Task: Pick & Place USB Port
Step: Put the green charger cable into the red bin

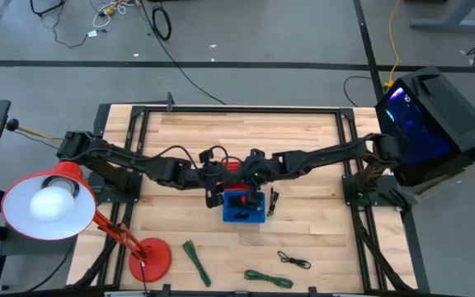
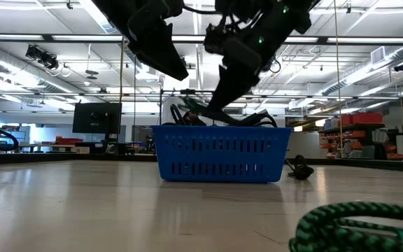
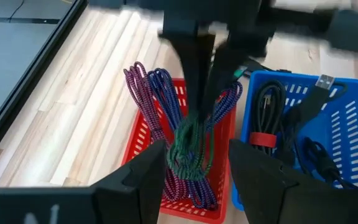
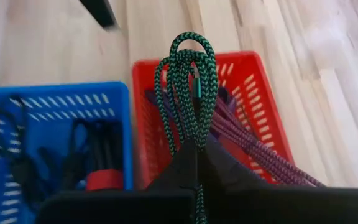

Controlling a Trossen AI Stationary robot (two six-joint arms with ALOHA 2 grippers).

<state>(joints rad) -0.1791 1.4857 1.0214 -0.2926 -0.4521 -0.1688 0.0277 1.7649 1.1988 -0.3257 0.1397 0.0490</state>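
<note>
A red basket (image 3: 143, 134) holds purple and blue braided cables (image 3: 151, 106) and stands on the far side of a blue basket (image 1: 244, 208) filled with black cables, one ending in a USB plug (image 3: 324, 81). My right gripper (image 4: 195, 163) is over the red basket, shut on a green braided cable bundle (image 4: 188, 81). My left gripper (image 3: 194, 180) hovers open beside it, above both baskets, its fingers touching nothing. In the high view both grippers meet over the baskets at the table's middle (image 1: 236, 175). My right gripper pinches the green cable bundle between its two fingers (image 3: 194, 68), coming from above and pointing down. Several looped strands (image 4: 194, 134) are caught together. The loops (image 3: 190, 149) hang below the fingertips over the red basket; whether they rest on the purple cables cannot be told.
A red desk lamp (image 1: 49, 202) with its base (image 1: 149, 259) fills the near left corner. Loose green cables (image 1: 196, 262) (image 1: 268, 278) and a black one (image 1: 293, 261) lie near the near edge. Another black cable (image 1: 273, 200) lies right of the blue basket. A lit computer case (image 1: 435, 115) stands off the right edge.
</note>
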